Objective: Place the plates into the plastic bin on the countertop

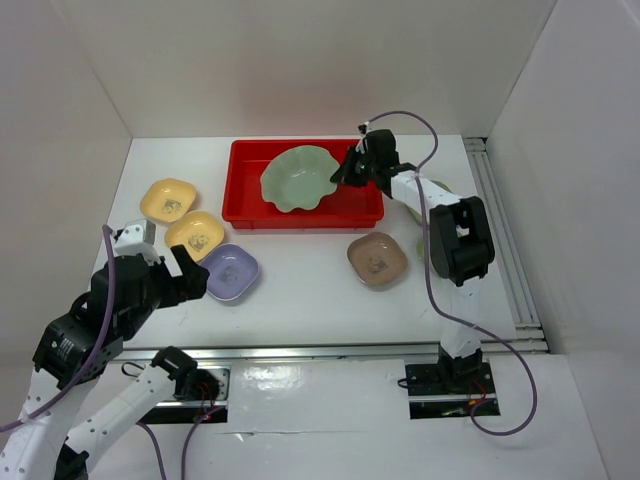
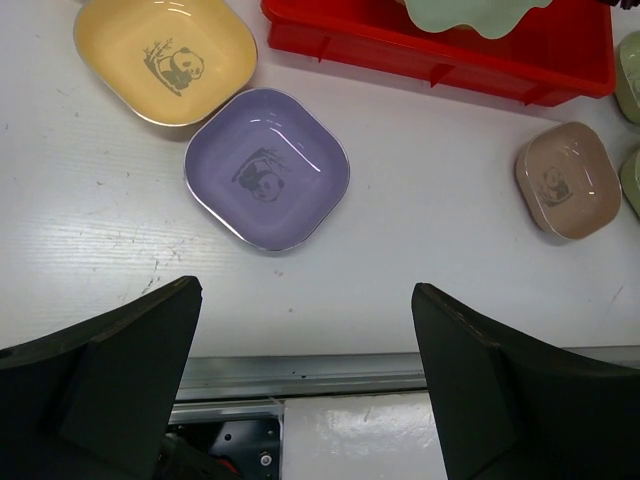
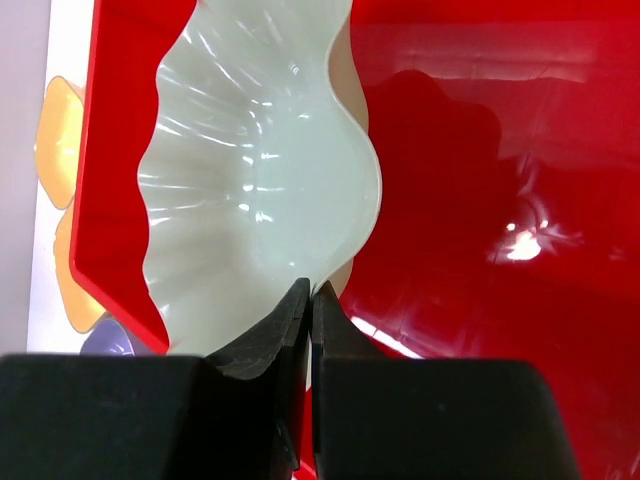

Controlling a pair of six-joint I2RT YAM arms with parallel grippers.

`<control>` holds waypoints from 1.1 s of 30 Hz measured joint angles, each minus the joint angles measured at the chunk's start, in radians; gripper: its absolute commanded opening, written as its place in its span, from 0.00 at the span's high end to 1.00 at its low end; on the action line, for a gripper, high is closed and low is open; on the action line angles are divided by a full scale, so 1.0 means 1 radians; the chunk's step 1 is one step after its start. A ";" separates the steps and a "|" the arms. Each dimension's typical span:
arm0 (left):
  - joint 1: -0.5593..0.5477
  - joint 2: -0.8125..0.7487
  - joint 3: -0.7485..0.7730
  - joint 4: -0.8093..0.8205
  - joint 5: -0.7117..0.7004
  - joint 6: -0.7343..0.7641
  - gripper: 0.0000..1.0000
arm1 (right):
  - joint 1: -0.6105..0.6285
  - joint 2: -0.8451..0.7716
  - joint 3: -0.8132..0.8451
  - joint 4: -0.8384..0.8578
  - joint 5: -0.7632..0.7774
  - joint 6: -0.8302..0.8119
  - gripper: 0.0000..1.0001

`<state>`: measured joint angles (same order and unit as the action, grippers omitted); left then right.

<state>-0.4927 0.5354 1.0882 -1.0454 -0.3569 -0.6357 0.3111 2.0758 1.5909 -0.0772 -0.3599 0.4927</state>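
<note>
My right gripper (image 1: 343,172) is shut on the rim of the large pale green scalloped dish (image 1: 298,179), holding it tilted over the red plastic bin (image 1: 240,210). In the right wrist view the fingers (image 3: 311,298) pinch the dish's edge (image 3: 250,190) above the bin floor (image 3: 480,200). My left gripper (image 1: 190,270) is open and empty, near the lavender dish (image 1: 229,271), which also shows in the left wrist view (image 2: 266,167). Two yellow dishes (image 1: 168,200) (image 1: 195,235) lie left of the bin. The brownish-pink dish (image 1: 377,258) lies in front of it.
Olive green dishes (image 2: 630,80) sit right of the bin, mostly hidden behind my right arm (image 1: 455,235) in the top view. A metal rail (image 1: 505,240) runs along the right side and another along the near edge (image 1: 330,351). White walls enclose the countertop (image 1: 310,290).
</note>
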 measured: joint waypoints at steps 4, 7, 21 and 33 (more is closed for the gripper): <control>0.000 0.000 0.000 0.003 0.003 0.000 0.00 | -0.009 0.032 0.019 0.013 -0.016 0.001 0.92; 0.000 0.000 0.000 0.006 0.003 0.000 0.00 | -0.015 0.058 0.037 0.013 -0.019 0.003 0.78; -0.009 -0.003 -0.005 0.007 0.004 0.000 0.00 | -0.018 -0.037 0.104 -0.016 -0.021 -0.056 0.00; -0.009 -0.016 -0.006 0.008 0.018 0.002 0.00 | -0.006 -0.739 -0.344 -0.238 0.391 -0.278 0.00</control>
<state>-0.5014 0.5194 1.0824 -1.0374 -0.3393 -0.6342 0.3046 1.3373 1.2469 -0.3157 0.0315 0.2146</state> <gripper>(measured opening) 0.998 0.999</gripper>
